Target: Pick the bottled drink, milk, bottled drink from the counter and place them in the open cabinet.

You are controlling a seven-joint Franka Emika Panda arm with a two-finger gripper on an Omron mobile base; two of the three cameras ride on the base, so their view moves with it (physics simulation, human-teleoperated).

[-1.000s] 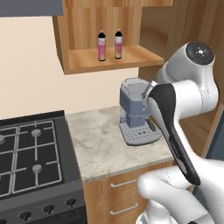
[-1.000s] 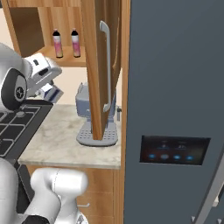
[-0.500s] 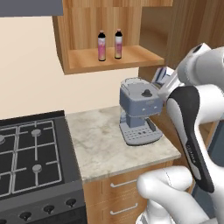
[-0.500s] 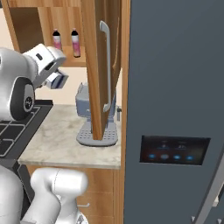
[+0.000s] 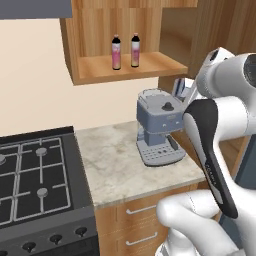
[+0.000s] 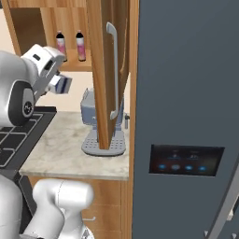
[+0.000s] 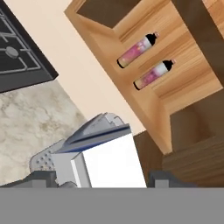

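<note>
White milk carton (image 7: 109, 159) with blue panels and gabled top, clamped in the gripper (image 7: 103, 181) between partly spread jaws, raised above the coffee machine (image 5: 159, 127) and below the open cabinet (image 5: 90, 75). From the right base view, carton's blue side (image 6: 62, 84) plain beside the hand. Inside the cabinet, 2 bottled drinks (image 5: 116, 52) (image 5: 135, 50) upright on the shelf, side by side.

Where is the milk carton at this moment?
The milk is held between the fingers, raised in the air above the coffee machine. In the right base view it sits left of the wood door, below the shelf with two bottles.
</note>
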